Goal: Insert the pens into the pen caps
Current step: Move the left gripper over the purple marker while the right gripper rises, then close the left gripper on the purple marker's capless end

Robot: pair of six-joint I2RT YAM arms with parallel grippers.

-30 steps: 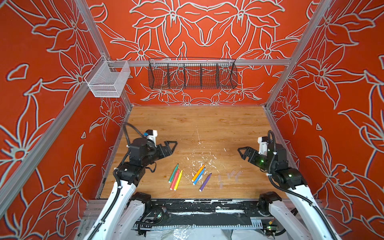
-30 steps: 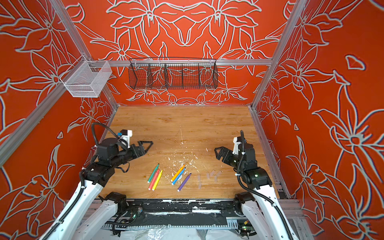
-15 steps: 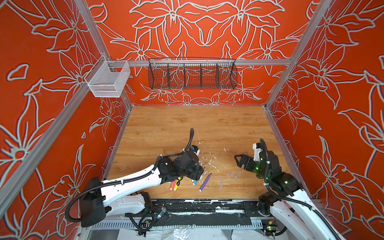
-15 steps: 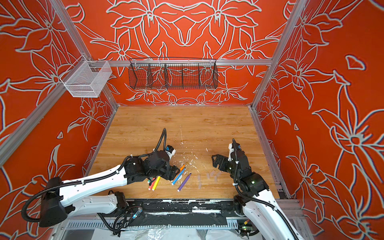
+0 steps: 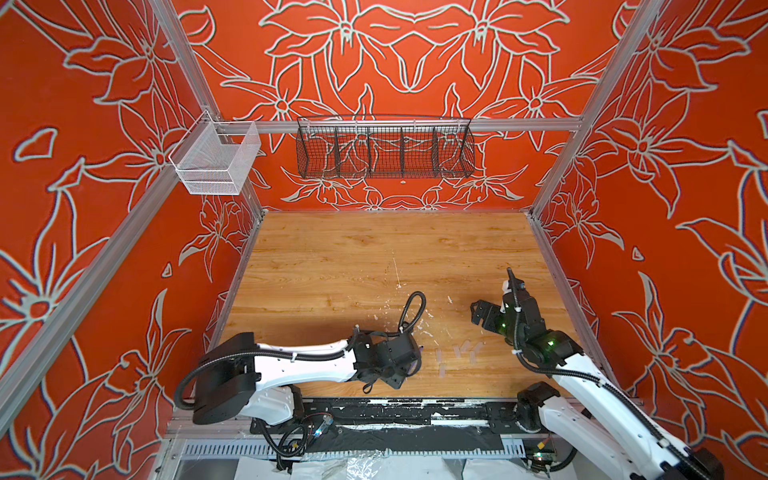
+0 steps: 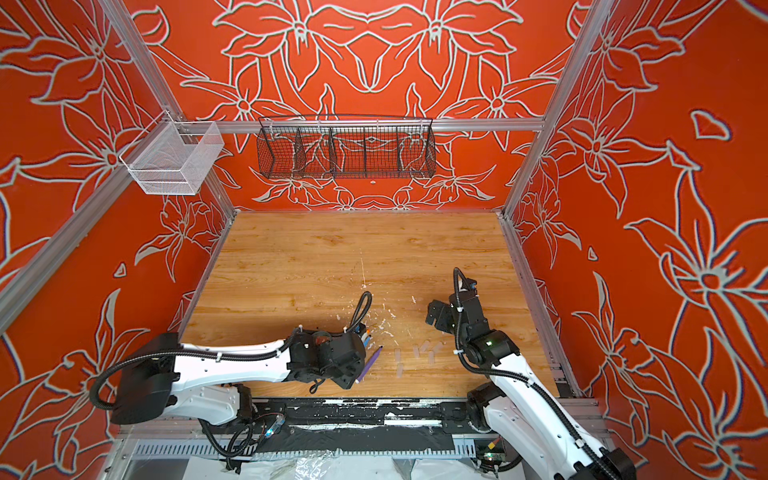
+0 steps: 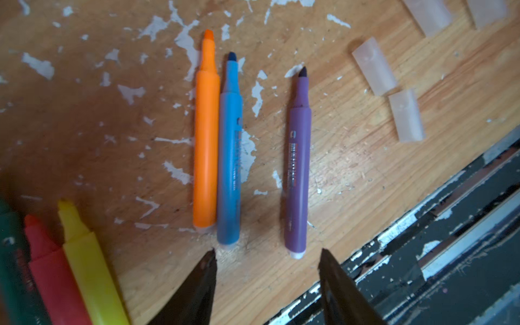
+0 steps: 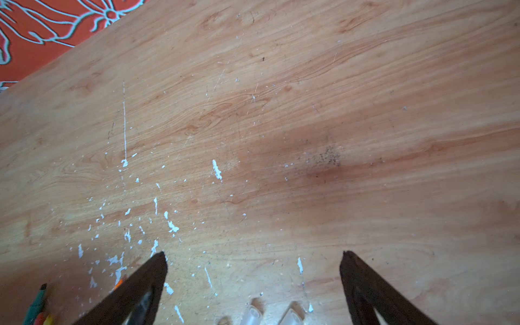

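Your left gripper is spread and holds nothing. Its fingertips stand on either side of the white end plug of the purple pen, with a gap to each tip. That pen lies flat on the table.

The orange pen and blue pen lie side by side, touching, and point the same way as the purple one. The blue pen's end is just beside one fingertip. The yellow pen, red pen and green pen are packed together at a slant, well apart from the purple pen, on the orange pen's far side.

The caps lie on the wood beyond the purple pen, away from the other pens. Two are close together near its tip and two more are cut off by the frame edge. None of them has a pen in it.

In both top views your left arm lies low across the front of the table, and its wrist covers most of the pens. The caps are scattered near the front edge, between the two grippers.

Your right gripper is spread wide and empty. It hangs over bare wood marked with white paint flecks, just behind the caps. Two caps show at the edge of its wrist view, between its fingers.
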